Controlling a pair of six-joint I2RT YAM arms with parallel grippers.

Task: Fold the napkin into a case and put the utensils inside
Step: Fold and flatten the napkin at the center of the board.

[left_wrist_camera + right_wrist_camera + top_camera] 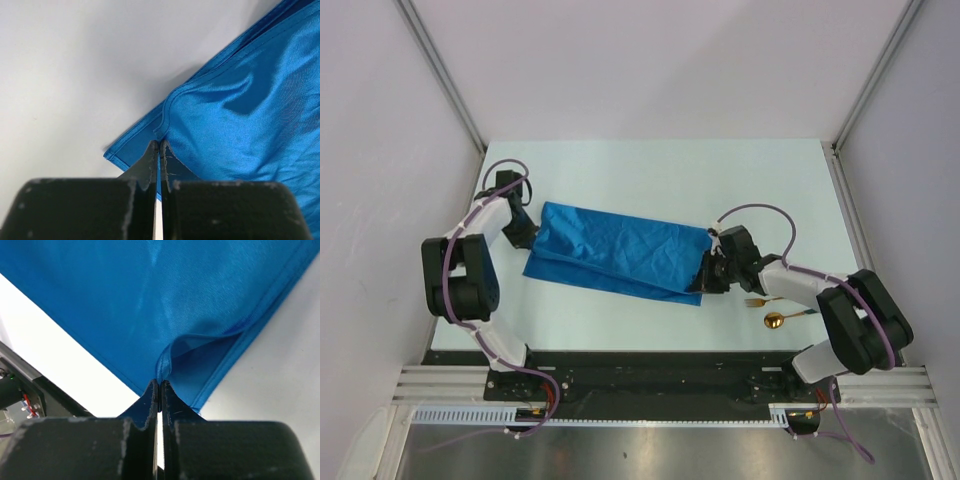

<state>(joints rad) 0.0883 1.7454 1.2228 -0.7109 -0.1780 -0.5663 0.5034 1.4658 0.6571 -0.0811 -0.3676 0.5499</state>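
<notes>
- The left hand (527,232) had its two fingers pressed together with no gap showing; in its wrist view (159,145) the tips met on the hem of the top layer of the napkin (240,115) and pinched that edge.
- The cloth rose in a small ridge just ahead of those tips, and a lower layer stuck out beyond it as a narrow band with a corner lying flat on the desk.
- The right hand (705,275) was likewise closed tight; its wrist view (159,384) showed the fingertips clamped on a puckered fold of the napkin (150,300), at the cloth's end corner.
- Here, too, a lower layer showed past the gripped edge.
- The napkin (620,250) lay folded into a long oblong of at least two layers, stretched between the two hands across the middle of the desk (650,170).
- Its left end sat near the desk's left edge and its right end was right of centre, with the long sides running aslant, the right end closer to the near edge.
- The surface was creased.
- The fork (760,301) and the spoon (782,319) lay on the desk towards the near right corner, just beside the right hand and apart from the cloth.
- Their gold heads pointed towards the left edge, the spoon nearer the near edge, and the handles ran under the right arm.
</notes>
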